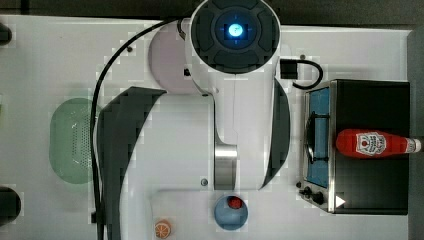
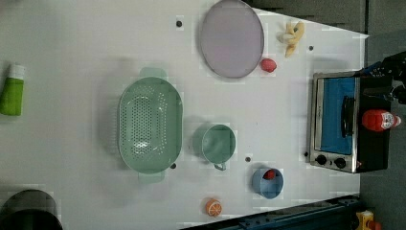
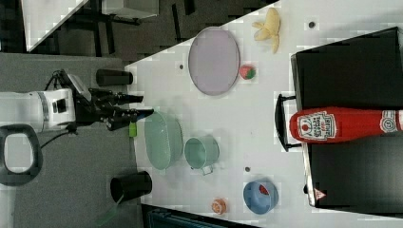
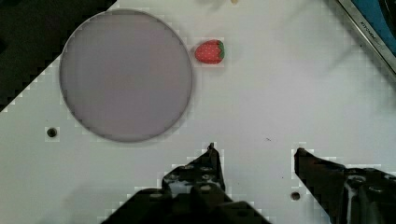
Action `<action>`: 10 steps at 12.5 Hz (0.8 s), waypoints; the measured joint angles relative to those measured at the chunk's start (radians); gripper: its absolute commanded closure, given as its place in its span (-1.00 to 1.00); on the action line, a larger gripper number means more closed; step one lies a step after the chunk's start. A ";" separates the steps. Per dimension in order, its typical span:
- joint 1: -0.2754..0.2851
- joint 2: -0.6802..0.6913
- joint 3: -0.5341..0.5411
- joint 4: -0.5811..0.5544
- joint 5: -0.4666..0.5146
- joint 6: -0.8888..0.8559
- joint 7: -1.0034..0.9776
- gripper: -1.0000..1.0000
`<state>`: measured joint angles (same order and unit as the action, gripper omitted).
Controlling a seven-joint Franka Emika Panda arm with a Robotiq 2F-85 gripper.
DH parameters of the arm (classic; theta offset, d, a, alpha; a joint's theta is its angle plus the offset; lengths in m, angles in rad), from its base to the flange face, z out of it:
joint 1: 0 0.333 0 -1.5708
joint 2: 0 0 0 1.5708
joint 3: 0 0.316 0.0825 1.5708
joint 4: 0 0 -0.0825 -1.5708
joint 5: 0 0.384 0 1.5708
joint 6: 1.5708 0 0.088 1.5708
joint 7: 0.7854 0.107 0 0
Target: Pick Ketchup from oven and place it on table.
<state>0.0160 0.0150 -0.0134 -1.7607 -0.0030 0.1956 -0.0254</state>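
A large white table (image 2: 72, 48) dotted with a few small dark holes fills the scene, with dark grey floor beyond its edges. We see the Ketchup (image 3: 340, 125) lying on its side on the black roof of the oven (image 1: 370, 195), at the top view's right, its white cap pointing away from the glass door. The gripper (image 4: 254, 156) hangs well apart from it, above bare tabletop near a grey round plate (image 4: 125, 74), fingers spread wide and holding nothing. In the right view the gripper (image 3: 138, 106) reaches out from the white arm at the right view's left, far from the bottle.

We count one oven, one Ketchup bottle, one grey plate, one green colander (image 2: 150, 125), one green cup (image 2: 218, 143), one blue bowl (image 2: 268, 182), one orange half (image 2: 213, 207), one banana (image 2: 292, 32) and one green bottle (image 2: 12, 91). Two strawberries appear: one (image 4: 209, 51) just beside the plate, the other (image 2: 270, 174) seemingly inside the blue bowl, though it is too small to be sure.
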 measured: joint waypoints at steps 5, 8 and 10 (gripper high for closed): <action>-0.039 -0.415 -0.083 -0.271 0.003 -0.096 0.002 -1.00; -0.075 -0.445 -0.135 -0.204 -0.006 -0.043 0.002 -1.00; -0.069 -0.412 -0.201 -0.184 -0.006 0.015 0.003 -1.00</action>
<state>-0.0533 -0.3967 -0.2141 -1.9443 -0.0093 0.2101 -0.0228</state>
